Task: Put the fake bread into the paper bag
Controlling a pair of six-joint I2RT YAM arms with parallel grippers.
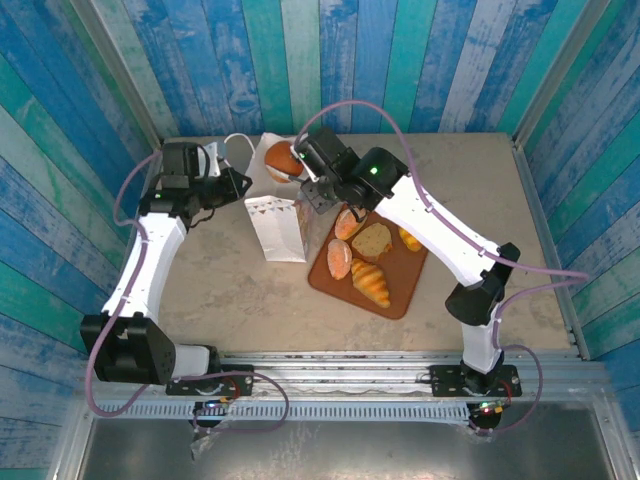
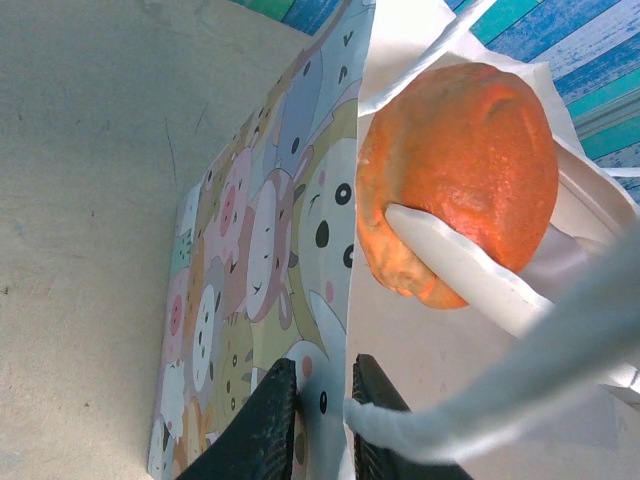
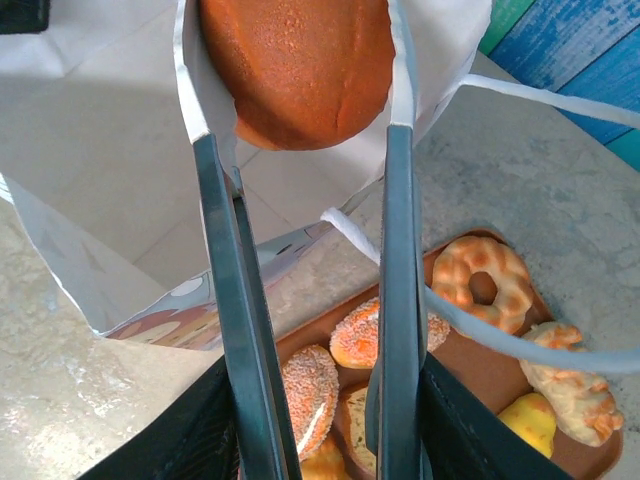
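**Lowering a bun into the bag.** Near and right of centre, the brown tray [image 1: 400,290] lies on the worktop [image 1: 470,180]; it carries the rest of the fake bread [image 1: 340,258], among it a croissant [image 1: 371,282] and a ring-shaped pastry [image 3: 480,285]. Just left of the tray stands the paper bag [image 1: 278,228], its mouth open towards the far side. The left jaws are clenched on the bag's left wall, spreading the mouth; the right jaws grasp a round bun [image 1: 283,160] by its two sides, directly over the opening.

Judged step: the drop. It is best done by lowering the bun below the rim before the right jaws let go; meanwhile the left jaws should keep their pinch so the wall does not fold inward.

Obstacles: a loop handle [image 2: 470,405] trails across the mouth just beside the bun and could snag a finger; the tray's closeness leaves the right arm [image 1: 430,215] little room to swing low.
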